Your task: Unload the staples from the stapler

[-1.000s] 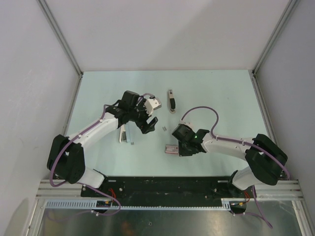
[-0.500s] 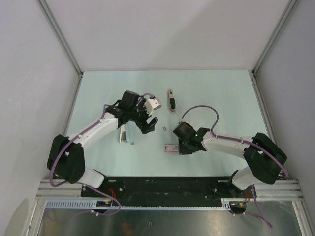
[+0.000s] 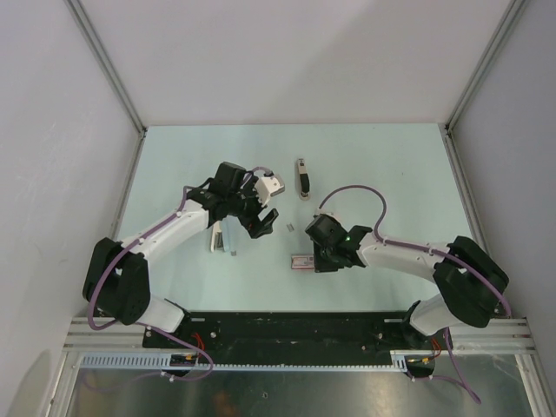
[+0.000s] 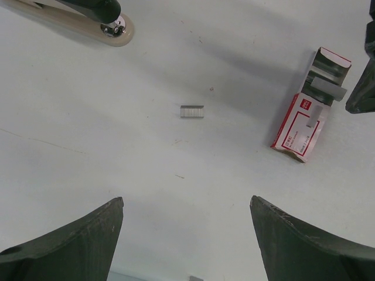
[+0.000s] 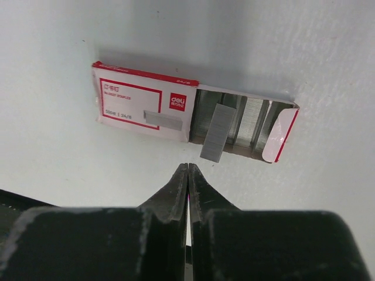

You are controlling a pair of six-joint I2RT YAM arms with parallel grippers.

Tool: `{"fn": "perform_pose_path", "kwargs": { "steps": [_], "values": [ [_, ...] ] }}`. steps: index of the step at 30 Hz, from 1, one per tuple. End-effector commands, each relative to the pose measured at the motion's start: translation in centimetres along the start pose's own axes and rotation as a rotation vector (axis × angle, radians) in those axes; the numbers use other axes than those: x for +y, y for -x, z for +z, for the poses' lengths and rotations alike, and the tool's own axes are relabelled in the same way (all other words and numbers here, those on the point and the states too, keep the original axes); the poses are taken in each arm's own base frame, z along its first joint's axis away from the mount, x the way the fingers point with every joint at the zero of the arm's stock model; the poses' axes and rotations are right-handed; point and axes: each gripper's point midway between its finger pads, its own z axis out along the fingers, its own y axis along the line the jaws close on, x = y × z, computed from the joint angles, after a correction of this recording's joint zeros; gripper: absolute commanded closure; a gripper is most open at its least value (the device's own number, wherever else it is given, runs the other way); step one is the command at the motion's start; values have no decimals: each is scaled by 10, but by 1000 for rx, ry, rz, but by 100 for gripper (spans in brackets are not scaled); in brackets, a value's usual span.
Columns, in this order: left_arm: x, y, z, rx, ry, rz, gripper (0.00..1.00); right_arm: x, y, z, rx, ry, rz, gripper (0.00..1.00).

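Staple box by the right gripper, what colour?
The staple box is white with red edges, frame and logo patch. Clearest in the right wrist view.

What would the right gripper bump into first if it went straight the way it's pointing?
Probably the red-and-white staple box, which lies just ahead of the shut right gripper, though depth is unclear.

Bright, even light covered the table (image 3: 391, 174), and the sharply focused box (image 5: 146, 108) cast a soft shadow toward twelve o'clock.
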Motion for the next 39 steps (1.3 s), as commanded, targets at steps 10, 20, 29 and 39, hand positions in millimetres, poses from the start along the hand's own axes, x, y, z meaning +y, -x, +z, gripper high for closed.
{"fn": "perform_pose_path", "kwargs": {
  "steps": [10, 20, 29, 39],
  "values": [
    [-4, 12, -7, -46, -7, 53, 7, 0, 35, -42, -140, 36, -3, 92],
    [-7, 11, -3, -40, -21, 53, 7, 4, -4, -21, 40, 107, -68, 100],
    [-7, 11, -3, -39, -20, 66, 7, 6, -15, -11, 117, 138, -79, 100],
    [-8, 9, -4, -36, -19, 75, 7, -4, -5, -3, 131, 135, -58, 100]
  ]
}}
